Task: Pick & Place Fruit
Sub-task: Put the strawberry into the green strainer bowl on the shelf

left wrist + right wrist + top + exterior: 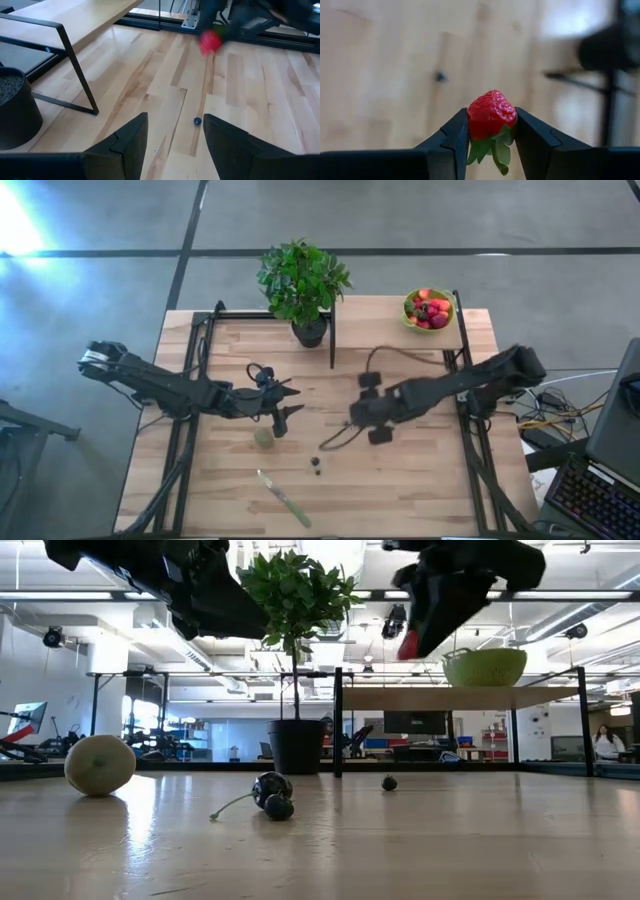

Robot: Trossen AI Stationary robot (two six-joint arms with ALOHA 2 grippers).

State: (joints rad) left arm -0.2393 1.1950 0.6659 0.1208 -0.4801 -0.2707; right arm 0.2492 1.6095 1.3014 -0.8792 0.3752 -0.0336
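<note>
Strawberry [491, 116] btwn right gripper [491, 131] fingers

**Robot lab inside an open-plan office**

Definitely a lab or test space, not anyone's home. The wooden table [420, 480] sits in a black metal frame [333, 330] on a grey floor marked with dark lines. Past its far edge there's a big open room: ceiling strip lights [80, 595], glass partitions, desks with monitors [415, 722], and a person [606, 743] over by the right wall.
</note>
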